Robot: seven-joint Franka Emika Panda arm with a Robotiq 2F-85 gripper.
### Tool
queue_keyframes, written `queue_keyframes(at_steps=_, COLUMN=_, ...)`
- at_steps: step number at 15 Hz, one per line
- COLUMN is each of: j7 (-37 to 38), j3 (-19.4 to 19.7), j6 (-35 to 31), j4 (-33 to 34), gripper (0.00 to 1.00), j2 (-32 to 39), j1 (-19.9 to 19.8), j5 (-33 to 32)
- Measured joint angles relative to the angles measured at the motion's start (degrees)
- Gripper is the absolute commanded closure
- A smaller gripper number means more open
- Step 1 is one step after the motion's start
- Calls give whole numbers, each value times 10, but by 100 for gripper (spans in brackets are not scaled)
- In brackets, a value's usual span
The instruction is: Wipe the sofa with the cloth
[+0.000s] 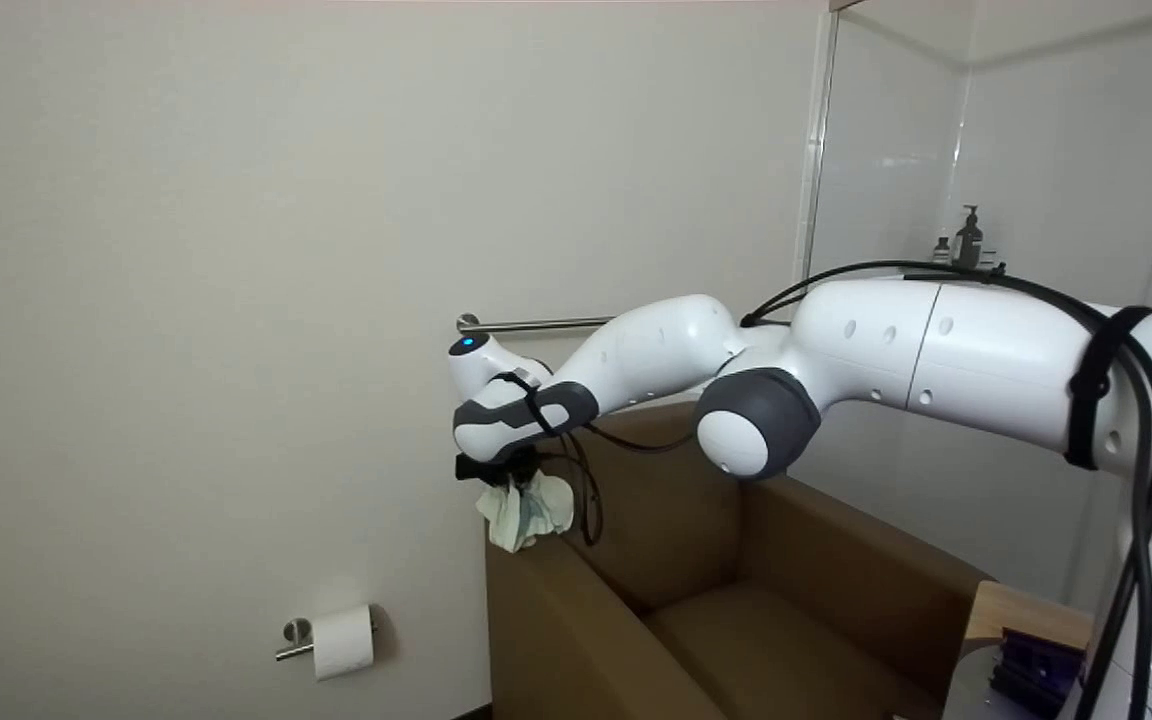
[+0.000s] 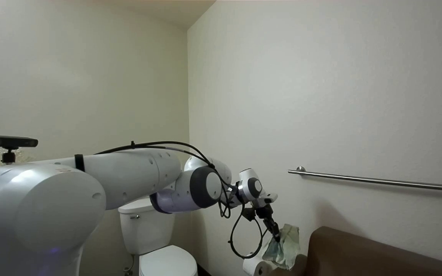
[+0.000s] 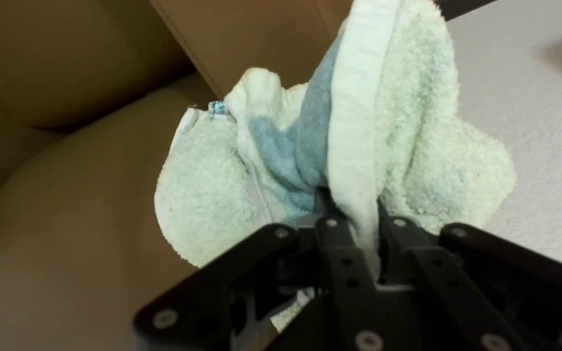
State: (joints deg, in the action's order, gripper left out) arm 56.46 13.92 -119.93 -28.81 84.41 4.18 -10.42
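- In the wrist view we see the hand [image 3: 353, 209] at the bottom of the frame, with its two fingers [image 3: 333, 241] squeezing a fold of the cloth [image 3: 356, 126]; so we can say it is gripping this cloth.
- The cloth is pale, slightly greenish, with blue-grey areas (one white band rises from between the fingers towards the top edge), and it is bunched over the middle of the frame.
- In an exterior view the brown sofa [image 1: 726, 620] occupies the lower middle and lower right; the cloth hangs below the hand, at the far end of the armrest [image 1: 586, 630] nearest to the left edge. Whether these two are touching, we cannot tell surely.
- The robot arm [image 1: 856, 340] comes in from the right edge of that same frame and bends down at its wrist, left of the centre.
- There we also find a paper roll [image 1: 343, 643] on the wall [image 1: 236, 300] at lower left, and a dark pump bottle [image 1: 968, 242] at upper right.
- In an exterior view a white toilet [image 2: 148, 232] stands at the bottom, left of centre, and a metal bar [image 2: 374, 180] runs along the wall at right.
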Motion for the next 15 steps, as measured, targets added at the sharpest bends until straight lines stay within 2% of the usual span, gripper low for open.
queue_keyframes(at_steps=3, j7=-15, j3=-28, j6=19, j4=17, gripper=92, j2=0, j1=-2, j5=8)
queue_keyframes(at_steps=7, j7=-70, j3=-74, j6=109, j4=31, gripper=92, j2=0, j1=-18, j5=49)
queue_keyframes(at_steps=11, j7=-78, j3=-90, j6=219, j4=33, gripper=92, j2=1, j1=-31, j5=77)
queue_keyframes(at_steps=15, j7=-78, j3=-101, j6=289, j4=32, gripper=92, j2=2, j1=-43, j5=98)
